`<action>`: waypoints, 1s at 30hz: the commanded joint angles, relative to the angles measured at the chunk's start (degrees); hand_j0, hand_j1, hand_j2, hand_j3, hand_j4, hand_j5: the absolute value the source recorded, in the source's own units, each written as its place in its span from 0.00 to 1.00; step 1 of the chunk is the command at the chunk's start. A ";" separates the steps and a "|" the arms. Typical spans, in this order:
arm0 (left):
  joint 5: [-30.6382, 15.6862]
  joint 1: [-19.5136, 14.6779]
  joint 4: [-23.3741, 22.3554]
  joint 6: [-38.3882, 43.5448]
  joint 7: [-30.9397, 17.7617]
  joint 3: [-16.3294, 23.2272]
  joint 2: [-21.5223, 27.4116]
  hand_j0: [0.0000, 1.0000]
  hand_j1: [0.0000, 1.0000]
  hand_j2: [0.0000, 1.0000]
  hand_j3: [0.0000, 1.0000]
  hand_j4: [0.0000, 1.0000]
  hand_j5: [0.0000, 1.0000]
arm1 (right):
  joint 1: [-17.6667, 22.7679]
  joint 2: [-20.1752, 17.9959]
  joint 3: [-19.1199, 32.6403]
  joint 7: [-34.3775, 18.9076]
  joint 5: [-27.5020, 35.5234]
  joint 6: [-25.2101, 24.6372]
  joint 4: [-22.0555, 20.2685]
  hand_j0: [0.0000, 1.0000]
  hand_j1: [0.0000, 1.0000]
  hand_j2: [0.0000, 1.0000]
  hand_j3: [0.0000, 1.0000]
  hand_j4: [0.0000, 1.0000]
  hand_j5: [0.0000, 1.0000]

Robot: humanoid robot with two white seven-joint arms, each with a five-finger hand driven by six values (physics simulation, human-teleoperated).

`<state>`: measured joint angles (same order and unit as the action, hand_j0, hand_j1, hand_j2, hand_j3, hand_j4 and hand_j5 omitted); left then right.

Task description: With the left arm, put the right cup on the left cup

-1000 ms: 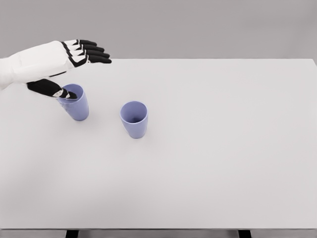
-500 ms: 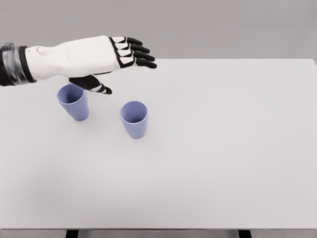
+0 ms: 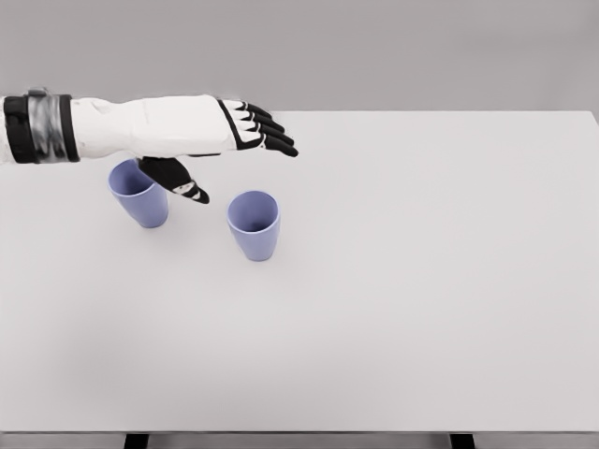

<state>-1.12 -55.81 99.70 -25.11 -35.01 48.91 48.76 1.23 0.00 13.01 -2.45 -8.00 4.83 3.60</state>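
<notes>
Near the surface's point(image 3: 421, 309) far-left corner I see two lilac cups standing upright, mouths open, apart from each other. Left cup point(image 3: 142, 195) sits closer to the left edge; its rim is partly covered by the arm passing in front. Right cup point(image 3: 254, 224) stands a little nearer the front edge and toward the middle, fully visible, nothing touching it.

Left robot hand point(image 3: 201, 140) comes in from the left edge, palm down, above the gap between the cups. Its four fingers point(image 3: 267, 136) lie stretched out and close together toward the right, beyond the right cup. Thumb point(image 3: 182, 182) hangs down just beside the left cup's rim; I cannot tell whether it touches. Hand is wide and holds nothing.

Grey and black wrist cuff point(image 3: 42, 126) shows at the left picture border.

Both cups rest on the surface; neither is lifted or stacked.
</notes>
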 commanded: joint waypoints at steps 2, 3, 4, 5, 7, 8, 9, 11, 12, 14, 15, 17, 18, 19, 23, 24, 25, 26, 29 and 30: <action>-1.51 -0.70 -0.04 0.32 0.01 7.16 0.81 1.00 1.00 1.00 1.00 1.00 1.00 | 0.00 0.00 0.00 -0.01 0.00 0.00 0.00 1.00 1.00 1.00 1.00 1.00 1.00; -1.51 -1.05 -0.12 0.49 0.01 8.48 0.81 1.00 1.00 1.00 1.00 1.00 1.00 | 0.09 0.00 0.00 -0.01 0.00 0.00 0.00 1.00 1.00 1.00 1.00 1.00 1.00; -1.51 -1.67 -0.21 0.50 0.01 9.71 0.81 1.00 1.00 1.00 1.00 1.00 1.00 | 0.00 0.00 0.00 -0.01 0.00 0.00 0.00 1.00 1.00 1.00 1.00 1.00 1.00; -1.51 -1.85 -0.21 0.50 0.01 10.15 0.81 1.00 1.00 1.00 1.00 1.00 1.00 | 0.00 0.00 0.00 -0.01 0.00 0.00 0.00 1.00 1.00 1.00 1.00 1.00 1.00; -1.51 -1.93 -0.39 0.67 0.01 10.77 0.64 1.00 1.00 1.00 1.00 1.00 1.00 | 0.00 0.00 0.00 -0.01 0.00 0.00 0.00 1.00 1.00 1.00 1.00 1.00 1.00; -1.51 -1.93 -0.47 0.67 0.01 11.03 0.55 1.00 1.00 1.00 1.00 1.00 1.00 | 0.00 0.00 0.00 -0.01 0.00 0.00 0.00 1.00 1.00 1.00 1.00 1.00 1.00; -1.51 -1.93 -0.65 0.76 0.01 11.03 0.29 1.00 1.00 1.00 1.00 1.00 1.00 | 0.00 0.00 0.00 -0.01 0.00 0.00 0.00 1.00 1.00 1.00 1.00 1.00 1.00; -1.43 -1.93 -1.26 0.85 0.01 11.03 -0.07 1.00 1.00 1.00 1.00 1.00 1.00 | 0.09 0.00 0.00 -0.01 0.00 0.00 0.00 1.00 1.00 1.00 1.00 1.00 1.00; -1.34 -2.02 -1.62 0.85 0.01 11.03 -0.15 1.00 1.00 1.00 1.00 1.00 1.00 | 0.00 0.00 0.00 -0.01 0.00 0.00 0.00 1.00 1.00 1.00 1.00 1.00 1.00; -1.07 -2.11 -2.06 0.85 0.01 11.03 -0.68 1.00 1.00 1.00 1.00 1.00 1.00 | 0.00 0.00 0.00 -0.01 0.00 0.00 0.00 1.00 1.00 1.00 1.00 1.00 1.00; -0.99 -2.28 -3.11 0.85 0.01 11.47 -1.29 1.00 1.00 1.00 1.00 1.00 1.00 | 0.00 0.00 0.00 -0.01 0.00 0.00 0.00 1.00 1.00 1.00 1.00 1.00 1.00; -0.90 -2.29 -3.64 0.85 0.01 11.47 -2.09 1.00 1.00 1.00 1.00 1.00 1.00 | 0.00 0.00 0.00 -0.01 0.00 0.00 0.00 1.00 1.00 1.00 1.00 1.00 1.00; -0.90 -2.29 -3.64 0.85 0.01 11.47 -2.26 1.00 1.00 1.00 1.00 1.00 1.00 | 0.00 0.00 0.00 -0.01 0.00 0.00 0.00 1.00 1.00 1.00 1.00 1.00 1.00; -0.90 -2.29 -3.81 1.29 0.01 11.56 -2.35 1.00 1.00 1.00 1.00 1.00 1.00 | 0.00 0.00 0.00 -0.01 0.00 0.00 0.00 1.00 1.00 1.00 1.00 1.00 1.00; 0.07 -2.29 -5.66 1.55 0.01 11.82 -3.32 1.00 1.00 1.00 1.00 1.00 1.00 | 0.00 0.00 0.00 -0.01 0.00 0.00 0.00 1.00 1.00 1.00 1.00 1.00 1.00; 0.60 -2.29 -6.54 1.55 0.01 11.82 -3.84 1.00 1.00 1.00 1.00 1.00 1.00 | 0.00 0.00 0.00 -0.01 0.00 0.00 0.00 1.00 1.00 1.00 1.00 1.00 1.00; 0.95 -2.20 -7.33 1.64 0.01 11.91 -4.20 1.00 1.00 1.00 1.00 1.00 1.00 | 0.00 0.00 0.00 -0.01 0.00 0.00 0.00 1.00 1.00 1.00 1.00 1.00 1.00; 1.21 -2.20 -7.42 1.55 0.01 11.91 -4.46 1.00 1.00 1.00 1.00 1.00 1.00 | 0.00 0.00 0.00 -0.01 0.00 0.00 0.00 1.00 1.00 1.00 1.00 1.00 1.00; 2.97 -2.20 -7.51 1.64 0.01 12.26 -4.64 0.97 0.97 0.97 0.97 0.97 0.97 | 0.00 0.00 0.00 -0.01 0.00 0.00 0.00 1.00 1.00 1.00 1.00 1.00 1.00; 4.63 -2.20 -7.51 1.64 0.01 12.26 -4.72 0.97 0.97 0.97 0.97 0.97 0.97 | 0.00 0.00 0.00 -0.01 0.00 0.00 0.00 1.00 1.00 1.00 1.00 1.00 1.00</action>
<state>2.16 -57.92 92.47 -23.61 -35.02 61.11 44.25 1.32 0.00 13.01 -2.45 -8.00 4.83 3.60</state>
